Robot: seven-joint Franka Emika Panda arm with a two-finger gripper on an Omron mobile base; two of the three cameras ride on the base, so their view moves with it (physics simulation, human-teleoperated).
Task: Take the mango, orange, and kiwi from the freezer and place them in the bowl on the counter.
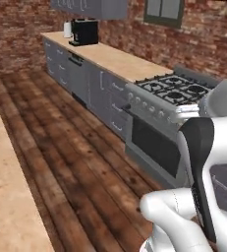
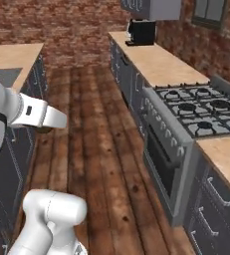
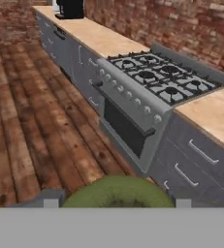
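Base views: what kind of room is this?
A rendered kitchen, by the look of it: a gas stove with an oven door below, a tan counter over grey cabinets, and a black coffee machine at its far end, against brick walls.

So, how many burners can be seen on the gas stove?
6 in the hand view: on the stove, one far left, one far right, one middle left, one middle right, one near left, one near right.

Olive-green kiwi (image 3: 117,193), tan-pink speckled counter (image 3: 99,38), grey stove (image 3: 152,77), red-brown brick wall (image 3: 181,29)
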